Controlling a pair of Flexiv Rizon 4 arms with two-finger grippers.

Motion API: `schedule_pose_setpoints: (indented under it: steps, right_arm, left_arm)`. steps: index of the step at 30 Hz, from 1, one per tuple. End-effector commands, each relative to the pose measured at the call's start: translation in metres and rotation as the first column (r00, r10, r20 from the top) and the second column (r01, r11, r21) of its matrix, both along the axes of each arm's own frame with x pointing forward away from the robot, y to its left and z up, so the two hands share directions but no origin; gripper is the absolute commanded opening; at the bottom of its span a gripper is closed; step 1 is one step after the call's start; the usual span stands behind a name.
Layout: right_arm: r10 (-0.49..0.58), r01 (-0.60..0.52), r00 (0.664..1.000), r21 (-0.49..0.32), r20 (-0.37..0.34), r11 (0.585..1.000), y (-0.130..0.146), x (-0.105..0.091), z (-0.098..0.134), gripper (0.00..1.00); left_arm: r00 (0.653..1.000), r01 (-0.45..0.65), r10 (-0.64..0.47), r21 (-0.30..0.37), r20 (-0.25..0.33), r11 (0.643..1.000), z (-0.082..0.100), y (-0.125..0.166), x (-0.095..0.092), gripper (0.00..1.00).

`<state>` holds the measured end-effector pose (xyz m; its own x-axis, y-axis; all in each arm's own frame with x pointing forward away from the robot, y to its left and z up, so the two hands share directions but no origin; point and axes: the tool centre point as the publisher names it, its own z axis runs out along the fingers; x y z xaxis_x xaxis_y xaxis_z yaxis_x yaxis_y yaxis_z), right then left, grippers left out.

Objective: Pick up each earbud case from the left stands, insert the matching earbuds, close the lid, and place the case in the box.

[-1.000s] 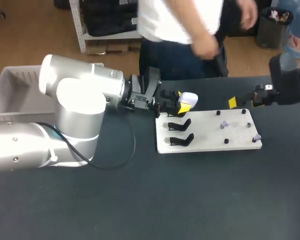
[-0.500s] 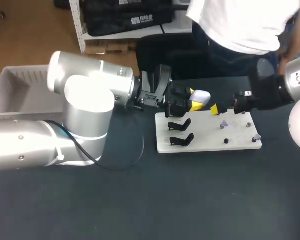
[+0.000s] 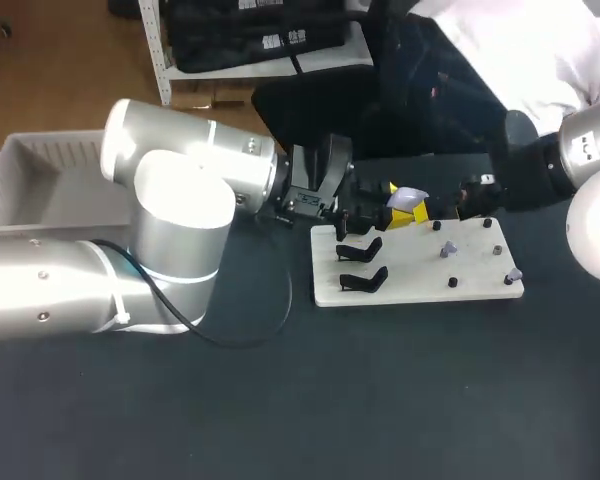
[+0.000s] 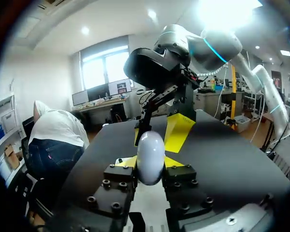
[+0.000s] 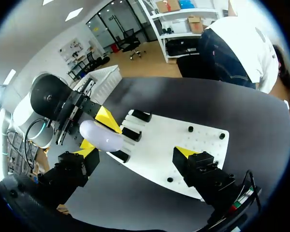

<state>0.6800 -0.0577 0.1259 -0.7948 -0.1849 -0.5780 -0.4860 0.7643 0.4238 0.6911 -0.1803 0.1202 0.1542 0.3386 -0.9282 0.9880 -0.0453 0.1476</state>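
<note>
Currently the earbud case [image 4: 150,154] sits pinched in the left gripper [image 4: 151,163].

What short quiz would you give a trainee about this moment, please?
1. True or false: the left end effector is shut on the white earbud case.
2. The right end effector is: A) open, B) shut on an earbud, C) shut on a stand.
3. What colour is the board that carries the black stands?
Key: 1 true; 2 A; 3 white.
</note>
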Motion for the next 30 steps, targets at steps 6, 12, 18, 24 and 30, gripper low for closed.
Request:
schedule_pose_setpoints:
  steps: [6, 12, 18, 24, 30]
  right_arm:
    - [0.016, -0.016, 1.0, -0.008, -0.001, 1.0, 0.004, 0.006, 0.004, 1.0]
    - [0.021, -0.02, 1.0, -0.016, 0.002, 1.0, 0.004, 0.009, 0.006, 1.0]
    - [0.01, -0.009, 1.0, -0.033, 0.007, 0.999, 0.0, 0.011, 0.008, 1.0]
    - [-0.033, 0.035, 0.999, -0.142, 0.014, 0.989, -0.016, 0.006, 0.012, 1.0]
    - [-0.091, 0.097, 0.995, -0.259, 0.035, 0.961, -0.04, -0.003, 0.019, 1.0]
  left_arm:
    - [1.0, -0.007, 0.007, 0.006, 0.001, 1.0, -0.004, 0.002, -0.004, 0.0]
    - [1.0, -0.008, 0.008, 0.01, -0.008, 1.0, -0.007, 0.002, -0.003, 0.0]
    - [1.0, -0.001, 0.001, -0.009, -0.021, 1.0, -0.008, 0.005, -0.004, 0.0]
    - [0.996, -0.023, 0.012, -0.121, -0.091, 0.992, -0.008, 0.016, -0.002, 0.0]
    - [0.988, -0.069, 0.027, -0.276, -0.153, 0.959, -0.004, 0.026, 0.005, 0.0]
